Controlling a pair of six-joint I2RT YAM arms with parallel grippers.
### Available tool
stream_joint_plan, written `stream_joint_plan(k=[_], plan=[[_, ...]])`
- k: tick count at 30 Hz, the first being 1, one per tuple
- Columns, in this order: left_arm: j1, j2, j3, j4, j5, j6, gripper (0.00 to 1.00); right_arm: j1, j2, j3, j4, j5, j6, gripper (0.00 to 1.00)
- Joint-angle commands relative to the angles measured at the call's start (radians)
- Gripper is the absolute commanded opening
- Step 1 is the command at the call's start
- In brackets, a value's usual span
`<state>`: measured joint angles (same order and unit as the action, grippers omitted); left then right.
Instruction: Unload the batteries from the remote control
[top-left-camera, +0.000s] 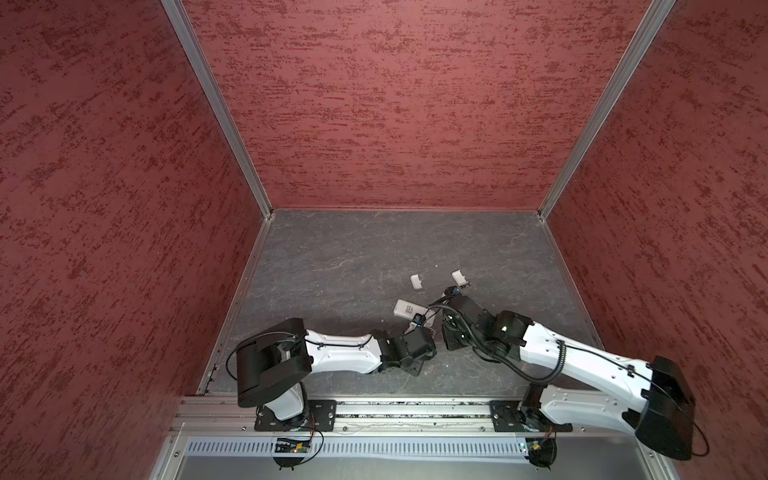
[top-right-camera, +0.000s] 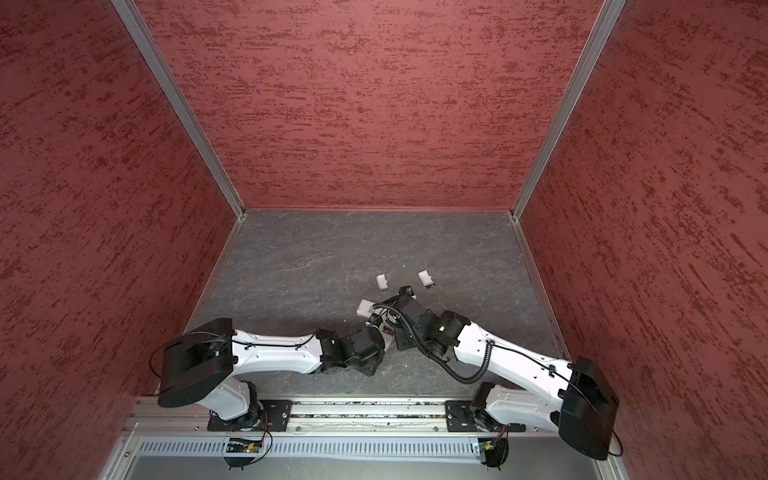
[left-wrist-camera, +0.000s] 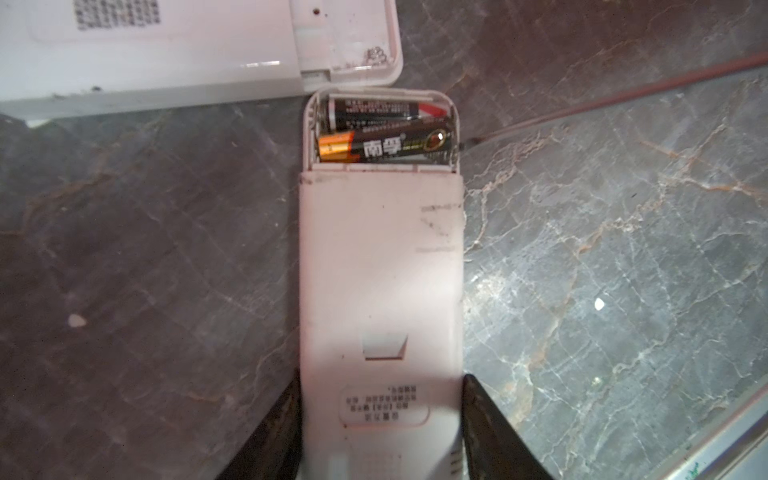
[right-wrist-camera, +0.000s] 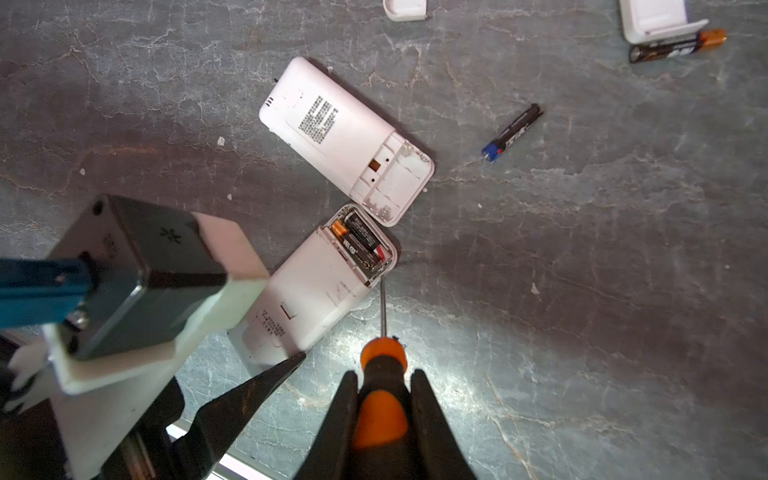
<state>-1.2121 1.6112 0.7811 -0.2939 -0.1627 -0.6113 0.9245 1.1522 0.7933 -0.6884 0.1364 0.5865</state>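
My left gripper (left-wrist-camera: 380, 378) is shut on the sides of a white remote control (left-wrist-camera: 380, 270) that lies back up on the table. Its end compartment is open and holds two dark batteries (left-wrist-camera: 386, 145), the nearer one tilted with its black end raised. My right gripper (right-wrist-camera: 383, 372) is shut on an orange-and-black screwdriver (right-wrist-camera: 380, 415). The thin shaft (right-wrist-camera: 382, 307) reaches to the compartment's edge beside the batteries (right-wrist-camera: 361, 245). Two loose batteries lie further off, one blue-tipped (right-wrist-camera: 513, 132), one gold-tipped (right-wrist-camera: 677, 45).
A second white remote (right-wrist-camera: 332, 129) with an empty open compartment touches the held one's end, also seen in a top view (top-left-camera: 409, 309). Two white covers (top-left-camera: 416, 281) (top-left-camera: 459, 277) lie behind. Red walls enclose the grey marbled table (top-left-camera: 332, 257).
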Motion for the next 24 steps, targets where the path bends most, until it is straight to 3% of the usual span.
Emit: stream_joint_plan(k=[1,24], plan=[[-0.023,0.087,-0.062,-0.091,0.147,-0.030,0.31,-0.008,0.008,0.021,0.033,0.023,-0.012,0.00],[-0.024,0.093,-0.059,-0.087,0.150,-0.027,0.31,-0.008,0.014,0.063,0.004,0.000,-0.022,0.00]])
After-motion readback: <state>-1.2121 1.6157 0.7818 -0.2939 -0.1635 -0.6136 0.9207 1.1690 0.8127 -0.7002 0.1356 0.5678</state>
